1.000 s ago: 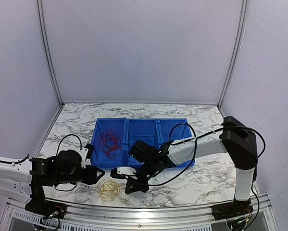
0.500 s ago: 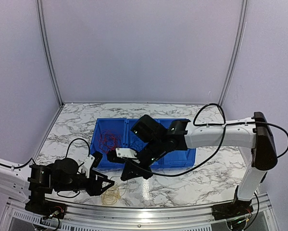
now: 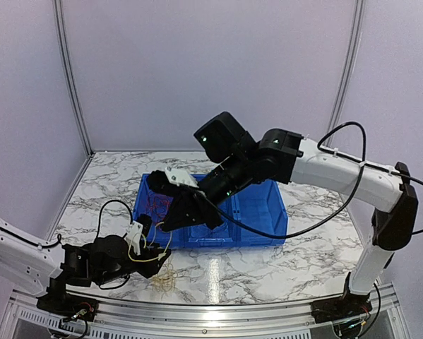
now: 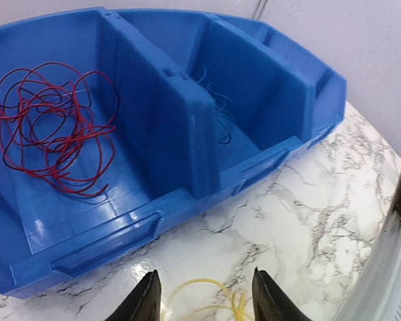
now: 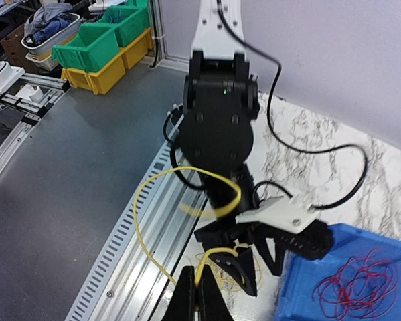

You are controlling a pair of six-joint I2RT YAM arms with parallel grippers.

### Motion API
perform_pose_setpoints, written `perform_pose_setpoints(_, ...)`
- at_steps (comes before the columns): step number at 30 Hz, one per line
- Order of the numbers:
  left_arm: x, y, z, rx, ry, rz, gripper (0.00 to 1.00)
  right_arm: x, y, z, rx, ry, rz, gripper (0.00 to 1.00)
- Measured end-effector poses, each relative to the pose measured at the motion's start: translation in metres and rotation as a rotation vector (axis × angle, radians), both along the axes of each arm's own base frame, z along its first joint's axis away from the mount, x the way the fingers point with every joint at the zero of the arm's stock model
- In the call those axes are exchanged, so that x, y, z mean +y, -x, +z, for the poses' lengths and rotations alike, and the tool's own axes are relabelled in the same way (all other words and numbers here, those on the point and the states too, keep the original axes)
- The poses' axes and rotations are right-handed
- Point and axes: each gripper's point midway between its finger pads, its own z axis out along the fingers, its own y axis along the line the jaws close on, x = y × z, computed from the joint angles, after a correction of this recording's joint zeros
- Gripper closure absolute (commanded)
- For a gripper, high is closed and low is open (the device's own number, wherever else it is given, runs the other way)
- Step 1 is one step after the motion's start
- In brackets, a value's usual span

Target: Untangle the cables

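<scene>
Yellow cable (image 5: 137, 214): one strand rises off the table (image 4: 307, 221) in a slack arc, and the rest lies as a loose coil (image 3: 162, 280) directly under the left gripper (image 4: 205, 281)
Right gripper (image 5: 199, 281): clenched on the yellow cable, fingers pressed together with the strand coming out at their tips, and raised well above the left gripper, over the bin (image 4: 106, 237)
Left gripper: released, fingers spread low over the marble, with the top loops of the coil in the gap between them and nothing pinched
Other cables: the red cable (image 4: 49, 127) is heaped in the compartment ahead and to the left of the left gripper, and a faint dark blue cable (image 4: 220, 117) lies in the next compartment to its right; both look clear of the yellow one
Step in hand: as I read it, drawing the yellow cable out of its own coil, with the right gripper lifting and the left gripper placed to hold the coil down
Doing it well: close the left gripper on a single loop beside the rising strand, not the whole bundle, then lift slowly and straight away from it so the loops pay out one by one
Watch for: the coil rising as one clump, which I'd take as a knot tightening; the slack arc could also snag on the left arm below the right gripper
</scene>
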Motion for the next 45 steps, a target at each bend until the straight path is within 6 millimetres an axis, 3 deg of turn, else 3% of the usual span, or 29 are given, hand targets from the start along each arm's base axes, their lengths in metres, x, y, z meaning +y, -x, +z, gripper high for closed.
perform_pose_setpoints(6,0.013,-0.007,-0.034,0.034,-0.070,0.089,0.61,-0.009,-0.003,0.099,-0.088,-0.211,0.010,1.00)
perform_pose_setpoints(11,0.039,-0.001,-0.068,0.095,-0.117,0.137,0.65,-0.037,-0.025,0.185,-0.183,-0.403,-0.038,1.00)
perform_pose_setpoints(14,0.052,0.002,-0.082,0.127,-0.132,0.160,0.69,-0.059,-0.041,0.225,-0.241,-0.488,-0.085,1.00)
perform_pose_setpoints(17,0.057,0.002,-0.085,0.138,-0.117,0.187,0.70,-0.083,-0.050,0.257,-0.291,-0.554,-0.132,1.00)
perform_pose_setpoints(22,0.057,0.001,-0.085,0.149,-0.090,0.207,0.70,-0.111,-0.057,0.280,-0.345,-0.595,-0.195,1.00)
perform_pose_setpoints(24,0.056,0.000,-0.085,0.147,-0.088,0.210,0.70,-0.115,-0.059,0.276,-0.350,-0.586,-0.212,1.00)
perform_pose_setpoints(27,0.053,-0.001,-0.084,0.147,-0.090,0.208,0.70,-0.114,-0.065,0.254,-0.334,-0.532,-0.239,1.00)
perform_pose_setpoints(35,0.046,-0.001,-0.078,0.142,-0.085,0.186,0.72,-0.116,-0.106,0.148,-0.247,-0.296,-0.357,1.00)
perform_pose_setpoints(41,0.043,-0.002,-0.064,0.126,-0.041,0.179,0.72,-0.147,-0.147,0.086,-0.210,-0.182,-0.497,1.00)
perform_pose_setpoints(45,0.040,-0.002,-0.053,0.106,-0.013,0.166,0.56,-0.168,-0.168,0.057,-0.209,-0.137,-0.584,1.00)
